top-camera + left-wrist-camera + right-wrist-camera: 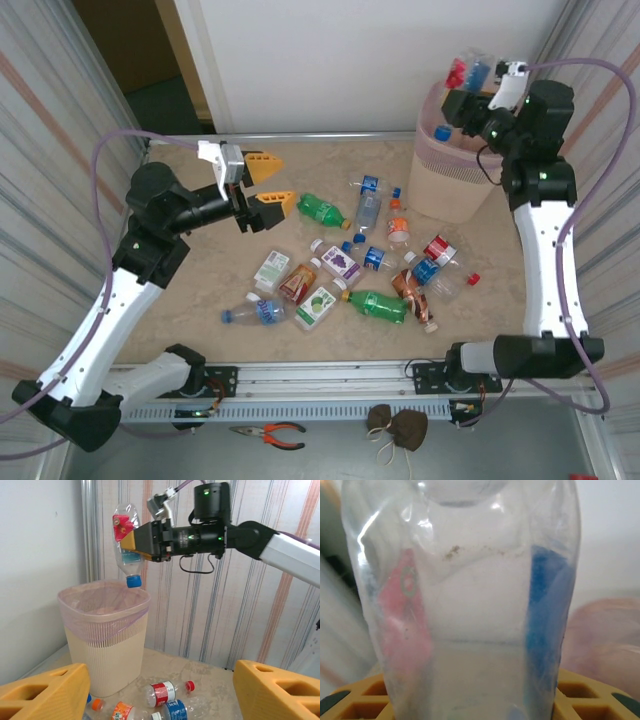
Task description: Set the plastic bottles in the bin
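Risk: we release clear blue-capped bottle (125, 555) off-centre, it clips bin (105, 650) rim, bounces out. Right jaws gripping it; left jaws open.

Right claw (131, 544) gripping clear bottle (121, 527), cap down, above bin (100, 660); loose bottles (161, 692) on table (202, 672)

The tall round pale beige plastic bin (105, 655) is showing a mesh band, pink at the rim. The clear crumpled plastic bottle (125, 515) is wearing a pink-and-blue label and blue cap. The green plastic soda bottle (322, 210) is lying on beige marbled tabletop (190, 290).
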You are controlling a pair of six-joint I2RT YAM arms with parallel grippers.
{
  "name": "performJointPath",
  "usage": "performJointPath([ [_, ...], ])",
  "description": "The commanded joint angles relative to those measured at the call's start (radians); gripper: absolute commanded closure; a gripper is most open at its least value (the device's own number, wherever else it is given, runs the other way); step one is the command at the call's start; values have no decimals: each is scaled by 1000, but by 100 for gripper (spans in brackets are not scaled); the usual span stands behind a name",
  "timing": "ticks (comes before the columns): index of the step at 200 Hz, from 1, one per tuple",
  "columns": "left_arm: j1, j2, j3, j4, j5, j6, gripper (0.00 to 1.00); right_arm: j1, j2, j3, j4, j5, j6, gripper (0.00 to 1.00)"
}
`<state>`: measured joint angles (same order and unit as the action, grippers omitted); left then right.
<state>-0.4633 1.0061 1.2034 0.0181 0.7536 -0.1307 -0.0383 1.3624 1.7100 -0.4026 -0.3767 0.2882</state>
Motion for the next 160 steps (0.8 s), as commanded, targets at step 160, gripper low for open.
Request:
performJointPath([
  [160,27,-29,-63,-4,-26,16,24,-135,810,687,-696,383,-33,58],
])
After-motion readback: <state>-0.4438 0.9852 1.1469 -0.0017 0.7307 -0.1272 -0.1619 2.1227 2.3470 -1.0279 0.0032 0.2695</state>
